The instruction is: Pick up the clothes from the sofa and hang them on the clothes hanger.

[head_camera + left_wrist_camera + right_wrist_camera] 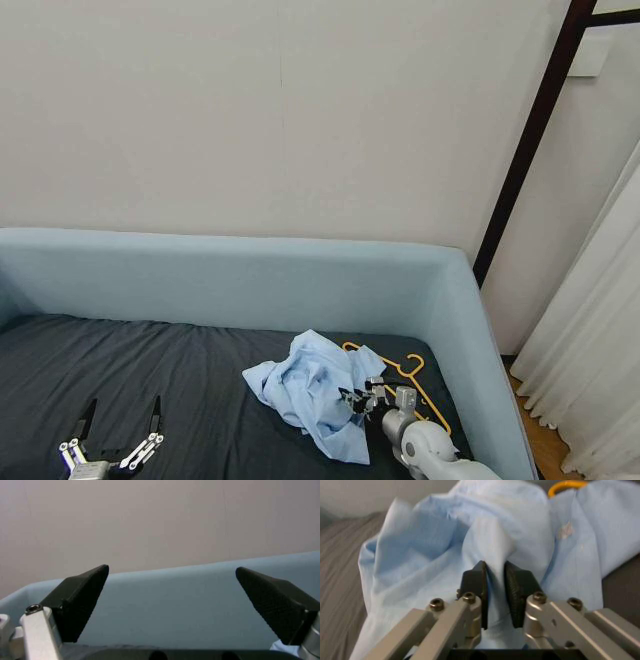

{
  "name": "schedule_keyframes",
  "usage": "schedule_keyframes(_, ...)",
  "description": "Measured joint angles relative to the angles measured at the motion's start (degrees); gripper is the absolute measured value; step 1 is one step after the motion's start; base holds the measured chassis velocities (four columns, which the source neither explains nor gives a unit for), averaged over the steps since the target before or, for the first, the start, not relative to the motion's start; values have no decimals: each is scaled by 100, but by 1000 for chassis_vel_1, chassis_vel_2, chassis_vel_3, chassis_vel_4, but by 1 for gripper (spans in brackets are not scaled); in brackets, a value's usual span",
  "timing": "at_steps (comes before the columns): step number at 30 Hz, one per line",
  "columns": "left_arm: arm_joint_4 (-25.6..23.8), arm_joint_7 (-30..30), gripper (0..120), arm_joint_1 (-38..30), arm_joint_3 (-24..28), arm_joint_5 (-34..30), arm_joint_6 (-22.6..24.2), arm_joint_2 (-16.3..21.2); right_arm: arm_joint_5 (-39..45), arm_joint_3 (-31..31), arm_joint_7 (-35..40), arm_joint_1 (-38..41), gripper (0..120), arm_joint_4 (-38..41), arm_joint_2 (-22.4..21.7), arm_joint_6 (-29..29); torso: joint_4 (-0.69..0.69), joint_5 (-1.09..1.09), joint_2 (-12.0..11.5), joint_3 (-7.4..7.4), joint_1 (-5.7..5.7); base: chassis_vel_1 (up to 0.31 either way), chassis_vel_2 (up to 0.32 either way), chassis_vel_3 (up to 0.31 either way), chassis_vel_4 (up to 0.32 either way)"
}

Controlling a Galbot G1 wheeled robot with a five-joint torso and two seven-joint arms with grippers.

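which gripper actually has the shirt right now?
The right gripper: it is shut on a fold of the light blue shirt beside the yellow hanger. The left gripper is open over the dark sofa seat, holding nothing.

At the head view's lower left, the left claw [124,403] has slim black fingers [155,418] on silver-white links. At lower right, the right claw [352,398] is dark, on a rounded pale-grey wrist [425,442]. Close up: textured black pads [517,588], brushed silver links, dark hex screws [436,602].
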Motion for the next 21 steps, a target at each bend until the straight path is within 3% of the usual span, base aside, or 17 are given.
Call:
schedule_keyframes(4, 20, -10, 100, -9, -3, -11, -9, 11, 26, 82, -85, 6, 1, 73, -1, 442, 0, 0, 0, 0, 0, 0, 0, 0, 0)
schedule_keyframes(8, 20, -15, 100, -36, 21, -35, -23, 17, 266, 259, -575, 85, 0, 507, -110, 1301, 1, 0, 0, 0, 0, 0, 0, 0, 0)
schedule_keyframes(15, -61, -20, 100, -61, 53, -81, -39, 4, 1110, 494, -871, 324, 0, 1698, -496, 1503, -1, 0, 0, 0, 0, 0, 0, 0, 0)
schedule_keyframes(21, -175, -24, 100, -39, 37, -129, -52, 9, 1697, 602, -1192, 1139, 0, 2401, -852, 1693, 0, 0, 1, 0, 0, 0, 0, 0, 0)
